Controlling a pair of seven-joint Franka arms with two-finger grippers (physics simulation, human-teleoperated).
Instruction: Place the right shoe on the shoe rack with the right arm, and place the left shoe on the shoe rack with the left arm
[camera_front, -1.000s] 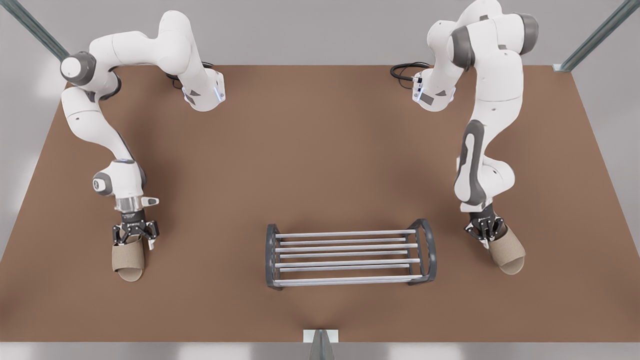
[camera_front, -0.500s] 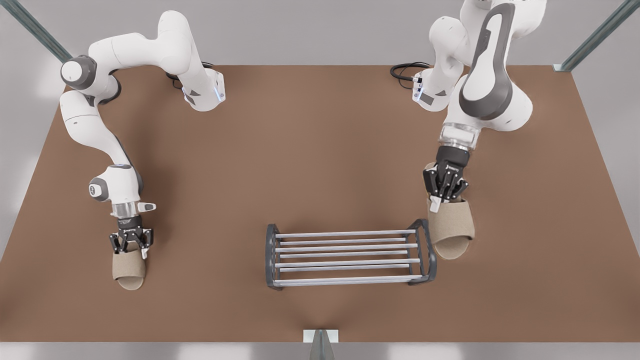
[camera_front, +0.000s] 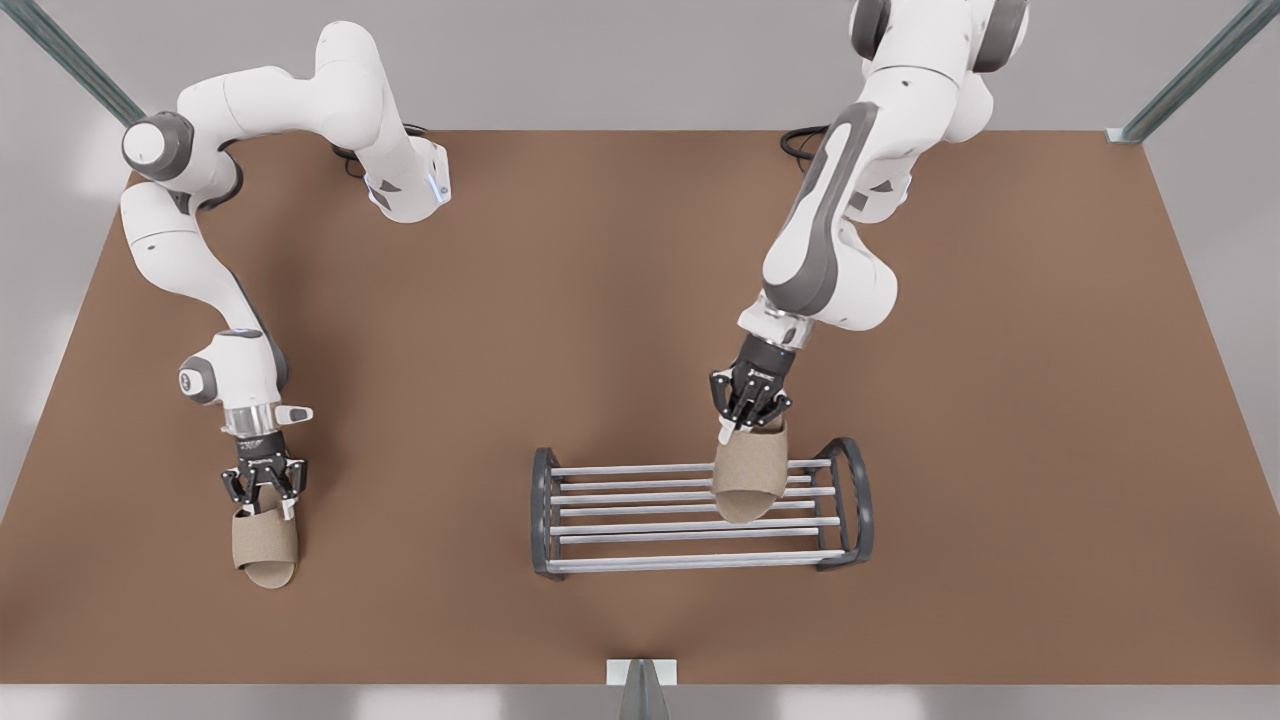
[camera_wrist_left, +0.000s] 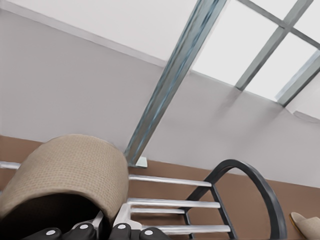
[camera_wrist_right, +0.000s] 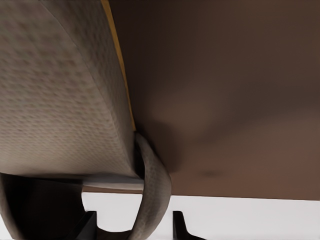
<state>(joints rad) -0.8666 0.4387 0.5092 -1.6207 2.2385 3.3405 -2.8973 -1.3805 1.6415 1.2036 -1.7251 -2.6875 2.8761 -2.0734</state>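
Note:
My left gripper (camera_front: 746, 424) is on the arm at the front view's right. It is shut on the heel end of the left shoe (camera_front: 748, 482), a beige woven slipper, held toe-forward over the right half of the shoe rack (camera_front: 690, 565). In the left wrist view the slipper (camera_wrist_left: 65, 170) hangs just above the silvery bars and a dark arched end frame (camera_wrist_left: 245, 175). At the front view's left, my right gripper (camera_front: 265, 492) is shut on the right shoe (camera_front: 266, 548), low over the table. The right wrist view shows that shoe's strap (camera_wrist_right: 55, 100) close up between dark fingers (camera_wrist_right: 87, 226).
The brown table (camera_front: 620, 280) has both arm bases and a black cable (camera_front: 805, 140) along its back edge. A metal post (camera_front: 640, 682) stands at the middle of the front edge. The far slipper (camera_wrist_left: 306, 222) appears small in the left wrist view.
The left arm swung its slipper from the table's right side to over the rack. The right gripper shifted slightly toward the front edge with its slipper.

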